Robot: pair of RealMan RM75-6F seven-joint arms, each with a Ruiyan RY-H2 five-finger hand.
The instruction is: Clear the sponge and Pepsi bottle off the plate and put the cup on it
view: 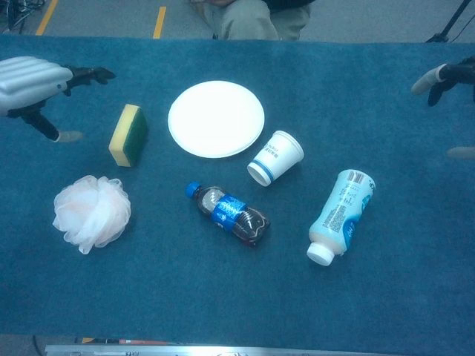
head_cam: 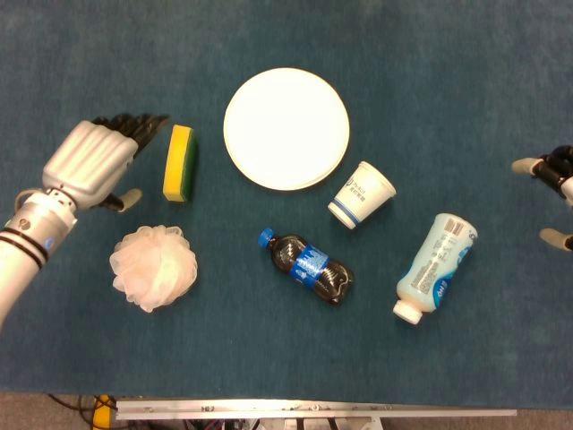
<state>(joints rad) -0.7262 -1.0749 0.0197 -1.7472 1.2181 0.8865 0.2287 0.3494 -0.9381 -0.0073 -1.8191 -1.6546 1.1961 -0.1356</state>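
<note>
Taking the plate (head_cam: pixel 286 130) as the landmark, the Pepsi bottle (head_cam: pixel 307 267) lies nearest the robot, on its side on the cloth, well apart from the plate; its long axis runs diagonally, blue cap pointing up-left. Just beside the plate's near-right edge lies the paper cup (head_cam: pixel 360 194), tipped over, mouth facing up-right and base down-left; judging by the task, it needs righting and lifting on. Left of the bare plate the sponge (head_cam: pixel 179 163) rests, long axis running near to far. Beside it the left hand (head_cam: pixel 94 164) hangs spread, empty. Far right, the right hand (head_cam: pixel 553 170) seems spread, mostly cropped.
</note>
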